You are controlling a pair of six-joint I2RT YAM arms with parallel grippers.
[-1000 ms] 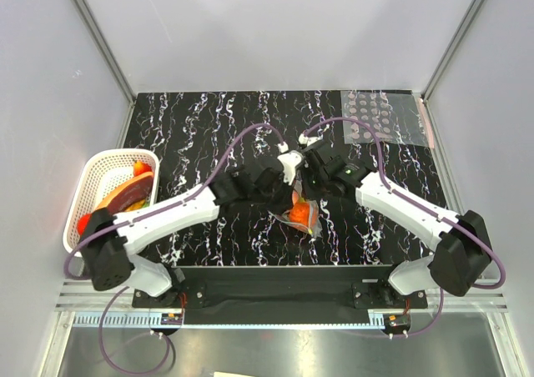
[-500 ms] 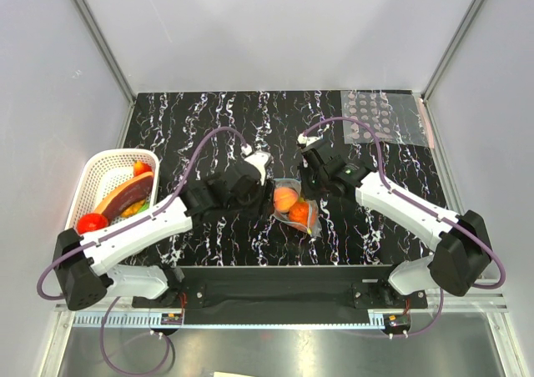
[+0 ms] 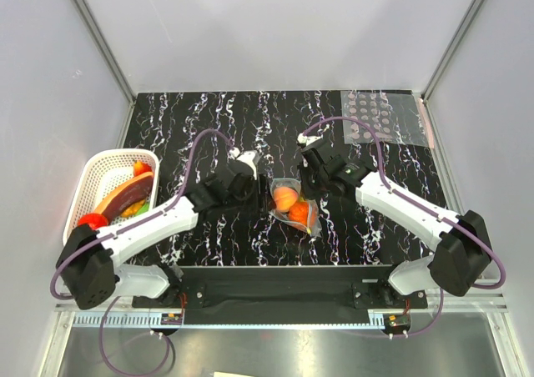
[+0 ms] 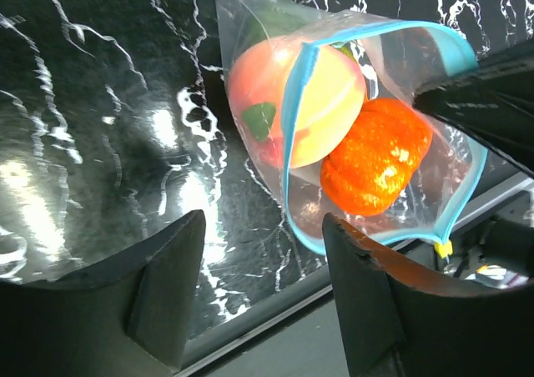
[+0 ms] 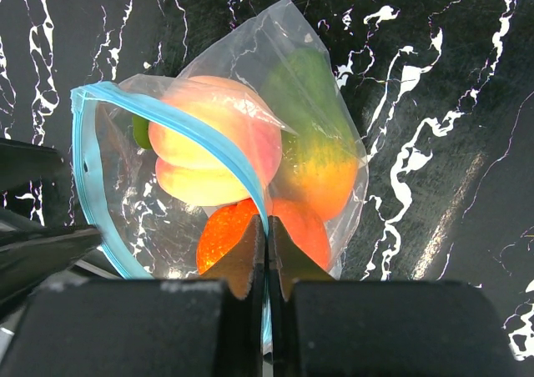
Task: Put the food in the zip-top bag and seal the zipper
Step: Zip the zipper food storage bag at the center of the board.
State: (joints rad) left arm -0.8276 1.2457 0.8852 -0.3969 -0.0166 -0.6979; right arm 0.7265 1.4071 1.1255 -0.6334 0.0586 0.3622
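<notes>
The zip-top bag (image 3: pixel 292 206) lies mid-table, and its mouth gapes in the left wrist view. Inside it are the food pieces: a peach-pink fruit (image 5: pixel 213 148), an orange one (image 5: pixel 221 237) and a green-and-orange one (image 5: pixel 321 156). The light blue zipper (image 5: pixel 196 131) curves open around the mouth. My right gripper (image 5: pixel 267 242) is shut on the zipper edge of the bag (image 5: pixel 288 52), pinching it at the near rim. My left gripper (image 4: pixel 263 298) hangs open just left of the bag (image 4: pixel 250 27), with nothing between its fingers (image 4: pixel 163 281). The peach-pink fruit (image 4: pixel 284 102) and the orange one (image 4: pixel 375 156) show through the mouth.
A white basket (image 3: pixel 90 175) at the left edge holds a red tomato (image 3: pixel 90 220) and other toy food. A clear sheet printed with grey dots (image 3: pixel 384 117) lies at the back right. The table's near edge runs just below the bag in the left wrist view.
My left gripper opened and drew back to the left, away from the bag. The peach-pink fruit now rests in the bag. The right gripper kept its pinch.
</notes>
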